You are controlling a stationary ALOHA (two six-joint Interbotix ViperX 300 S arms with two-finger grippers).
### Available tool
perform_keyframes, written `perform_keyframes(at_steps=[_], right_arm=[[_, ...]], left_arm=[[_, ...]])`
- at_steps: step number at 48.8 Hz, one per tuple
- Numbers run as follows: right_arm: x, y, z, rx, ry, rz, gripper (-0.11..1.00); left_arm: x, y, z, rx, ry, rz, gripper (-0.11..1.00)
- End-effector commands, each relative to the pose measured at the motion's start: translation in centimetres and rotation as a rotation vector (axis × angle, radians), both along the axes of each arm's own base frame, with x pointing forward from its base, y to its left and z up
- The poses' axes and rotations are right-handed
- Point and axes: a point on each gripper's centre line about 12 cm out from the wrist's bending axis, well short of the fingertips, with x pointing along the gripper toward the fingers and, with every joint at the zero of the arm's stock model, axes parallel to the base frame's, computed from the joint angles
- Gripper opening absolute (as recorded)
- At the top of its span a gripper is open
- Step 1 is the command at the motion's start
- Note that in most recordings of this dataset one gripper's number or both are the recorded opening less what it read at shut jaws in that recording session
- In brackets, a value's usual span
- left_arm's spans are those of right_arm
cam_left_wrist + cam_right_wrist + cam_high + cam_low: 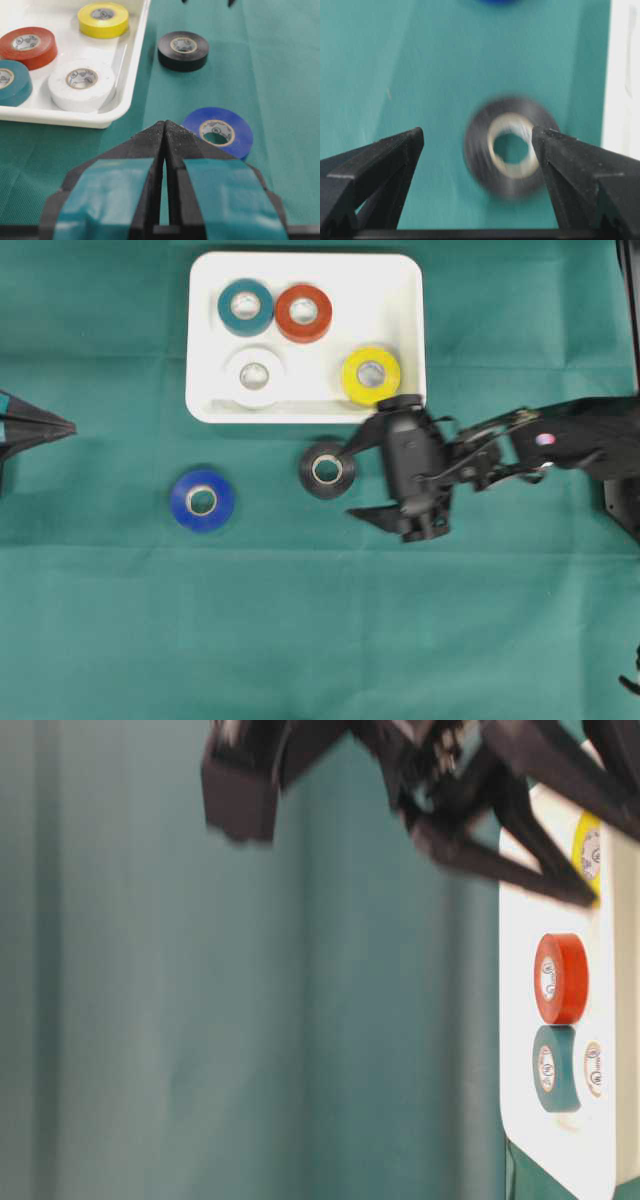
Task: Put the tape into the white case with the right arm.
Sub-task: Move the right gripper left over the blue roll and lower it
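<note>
A black tape roll (pixel 327 470) lies flat on the green cloth just below the white case (pixel 305 412). My right gripper (pixel 351 482) hovers at its right side, open with nothing between its fingers. In the right wrist view the black tape roll (pixel 480 150) is blurred and sits ahead of the right gripper (pixel 477 132), closer to the right finger. A blue tape roll (pixel 202 500) lies further left on the cloth. My left gripper (pixel 165 124) is shut and empty, pointing past the blue tape roll (pixel 192 122).
The white case holds a teal roll (pixel 245 306), a red roll (pixel 303 312), a white roll (pixel 254 374) and a yellow roll (pixel 371 375). The left gripper (pixel 72 427) rests at the cloth's left edge. The case's near rim (pixel 60 116) lies beside the right fingers.
</note>
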Motion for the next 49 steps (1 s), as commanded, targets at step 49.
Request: perform_keyframes(at_steps=[49], right_arm=[[14.8,3.9,0.8,-0.002,-0.143,0.048,0.61]], left_arm=[[0.1,0.1,0.5,-0.001,-0.009,0.003,0.0]])
